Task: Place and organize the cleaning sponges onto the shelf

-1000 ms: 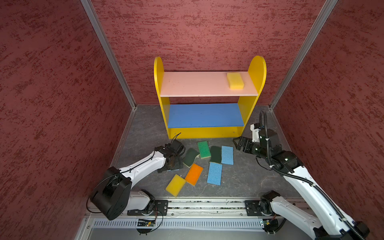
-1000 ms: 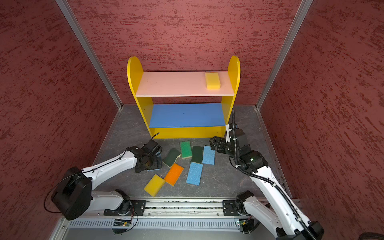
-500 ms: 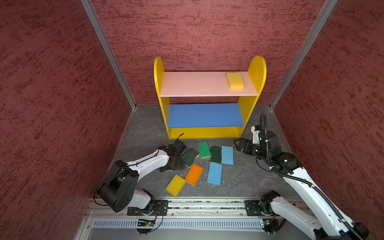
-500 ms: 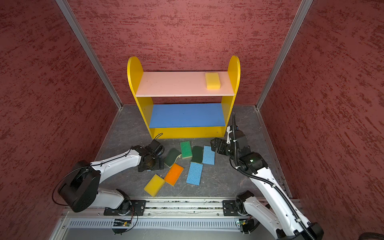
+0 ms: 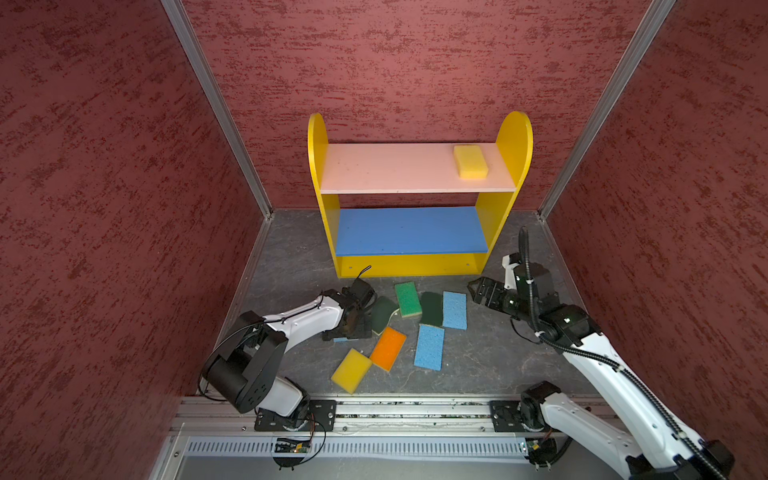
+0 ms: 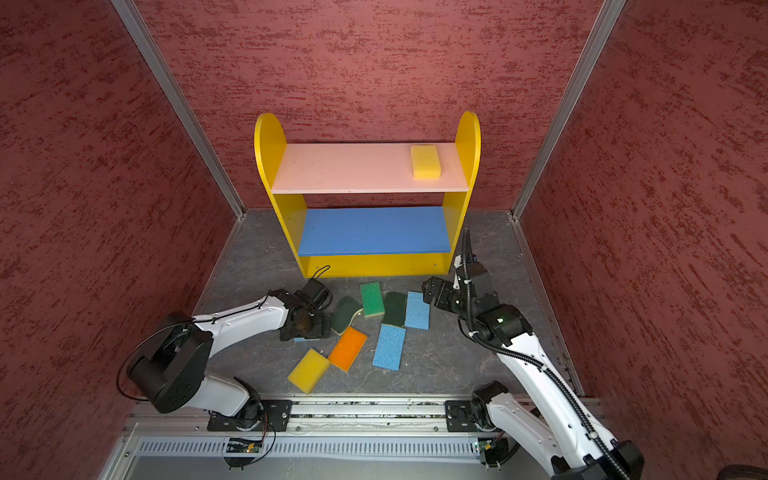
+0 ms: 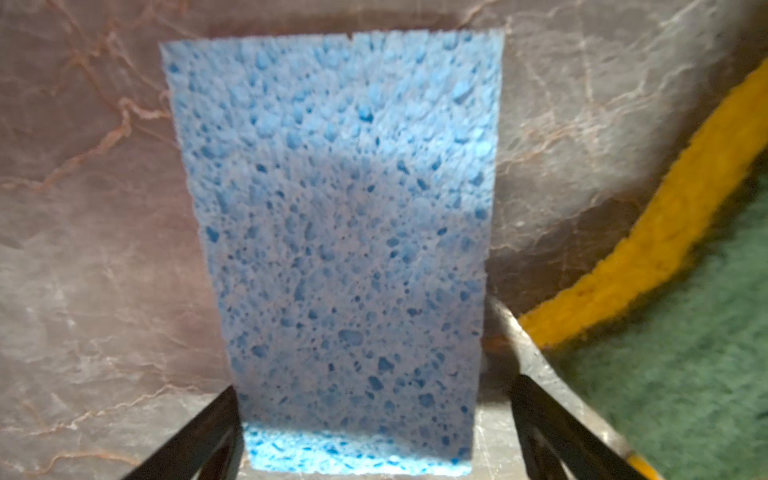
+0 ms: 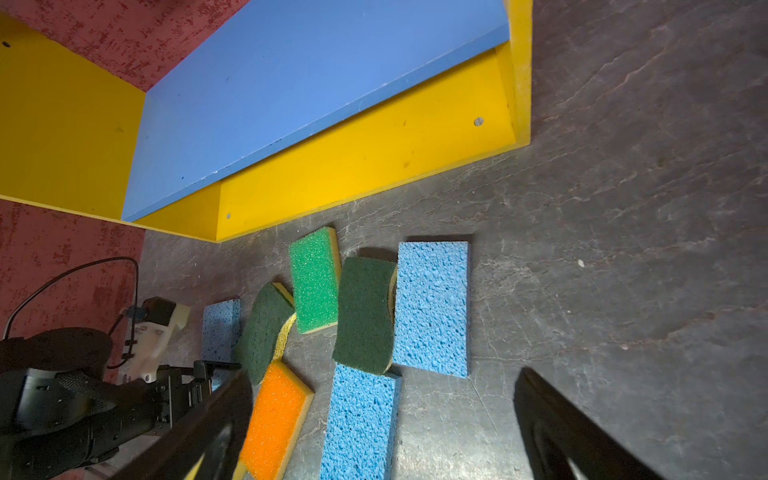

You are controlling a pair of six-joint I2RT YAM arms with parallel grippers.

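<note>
The shelf (image 5: 390, 168) stands at the back, and one yellow sponge (image 5: 470, 161) lies at the right end of its pink board. Several sponges lie on the floor in front: green (image 5: 407, 299), two dark green scourers (image 5: 431, 309) (image 5: 383, 314), two light blue (image 5: 454, 310) (image 5: 429, 347), orange (image 5: 388, 348) and yellow (image 5: 351, 370). My left gripper (image 5: 351, 330) is down over a third light blue sponge (image 7: 345, 232). Its open jaws straddle that sponge's short end, one finger at the edge and the other just clear. My right gripper (image 5: 478, 291) hangs open and empty beside the rightmost blue sponge (image 8: 432, 307).
Red textured walls (image 5: 124, 208) close in the left, back and right sides. A metal rail (image 5: 395, 409) with both arm bases runs along the front edge. A scourer's yellow edge (image 7: 648, 253) lies close beside my left gripper's finger.
My left gripper has sunk lower over the light blue sponge while that arm's elbow swung inward. My right gripper has sunk slightly.
</note>
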